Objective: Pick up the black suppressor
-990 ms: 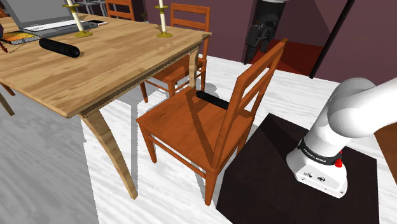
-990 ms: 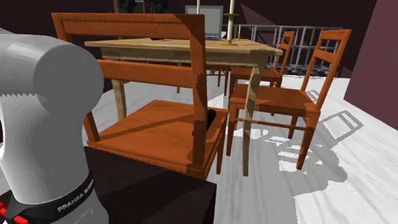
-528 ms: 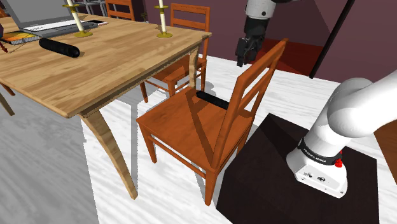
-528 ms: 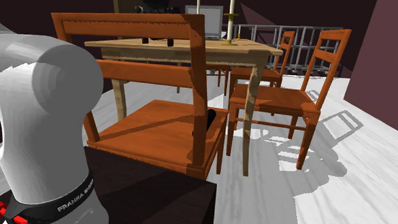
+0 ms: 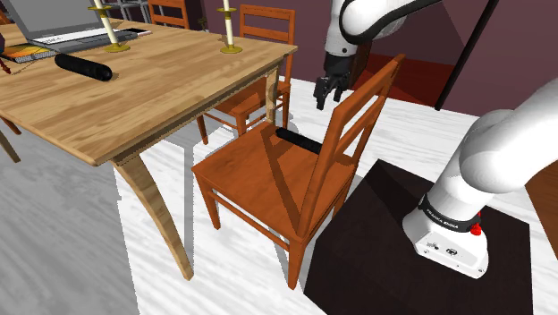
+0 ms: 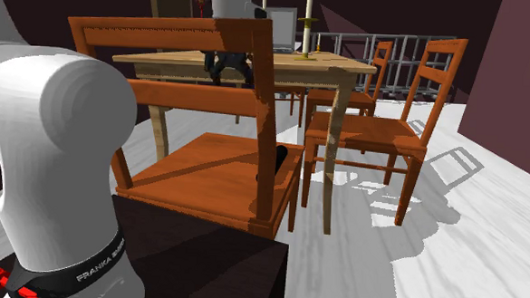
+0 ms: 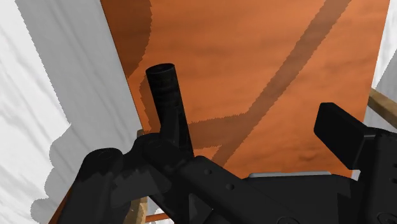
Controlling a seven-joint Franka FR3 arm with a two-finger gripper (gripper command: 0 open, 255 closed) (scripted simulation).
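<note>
On chair seat [image 5: 250,179]: black suppressor [image 5: 298,140]; jaws apart abv it.

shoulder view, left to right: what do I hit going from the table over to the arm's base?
black cylinder on the table → candlestick at its corner → black suppressor on the chair → arm's white base

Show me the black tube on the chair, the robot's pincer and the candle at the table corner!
black tube [image 5: 298,140]: shoulder view, middle of its body.
pincer [image 5: 323,98]: shoulder view, between its fingertips.
candle [image 5: 229,21]: shoulder view, its white stick.
</note>
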